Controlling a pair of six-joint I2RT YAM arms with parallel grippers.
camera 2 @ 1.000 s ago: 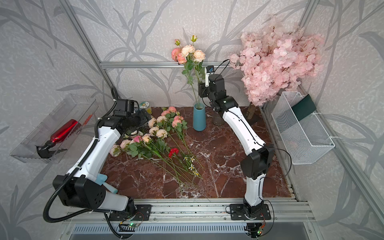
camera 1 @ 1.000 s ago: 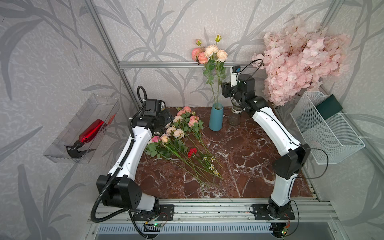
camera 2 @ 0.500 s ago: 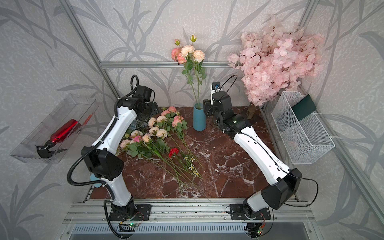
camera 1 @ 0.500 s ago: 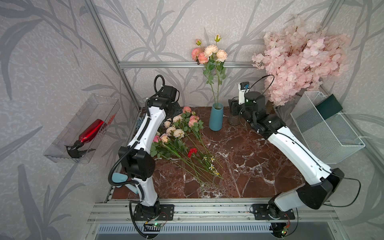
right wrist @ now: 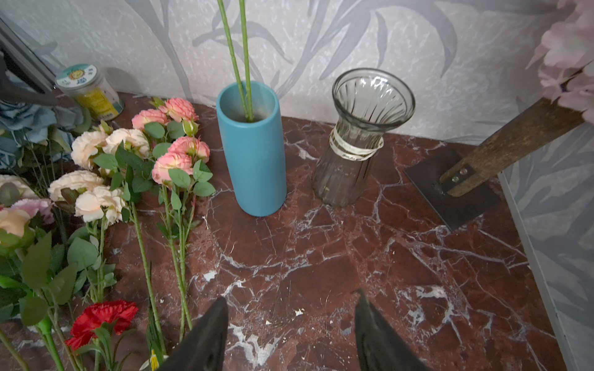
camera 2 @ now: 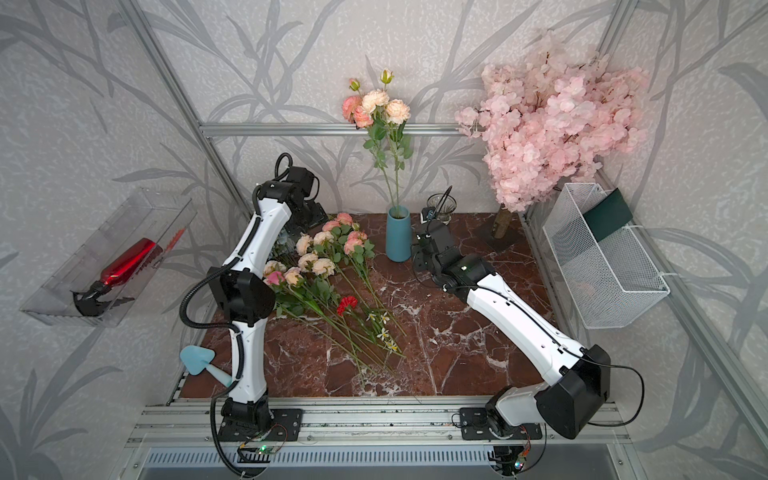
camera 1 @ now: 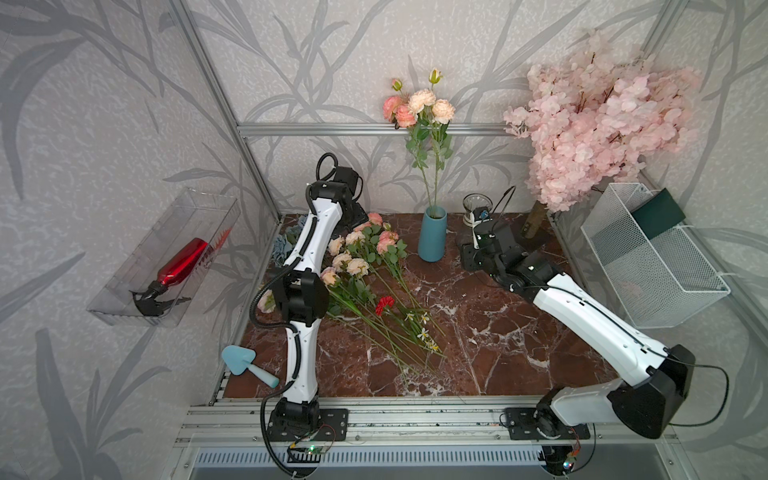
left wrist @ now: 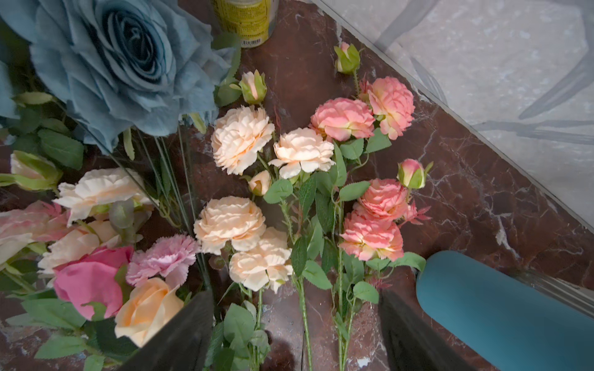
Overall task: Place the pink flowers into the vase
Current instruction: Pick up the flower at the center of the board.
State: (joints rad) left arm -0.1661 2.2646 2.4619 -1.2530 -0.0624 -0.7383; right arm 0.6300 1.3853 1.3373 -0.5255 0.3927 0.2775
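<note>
Vase point(camera 1: 432, 239) is seen upright at 12 o'clock of the table point(camera 1: 498, 332), by the back wall. Two sprays are already stood in it; two stems are seen inside the mouth in the right wrist view. The other pink flowers point(camera 1: 365, 253) are laid flat at 10 o'clock of the table, heads toward the back wall and stems run toward 5 o'clock. The nearest heads are just beside the vase, at its 9 o'clock.

Left gripper point(left wrist: 295, 334) is held over the stems of the laid flowers, jaws spread wide, nothing pinched. Contact with the stems is not made.

Right gripper point(right wrist: 289, 324) is held over bare table at 4 o'clock of the vase, apart from it, jaws spread, empty.

Glass vase point(camera 1: 477, 205) is noted at 3 o'clock of the vase. Red carnation point(camera 1: 384, 303) is noted at 7 o'clock, among the stems. Blossom tree point(camera 1: 594, 120) is noted at the 2 o'clock corner.
</note>
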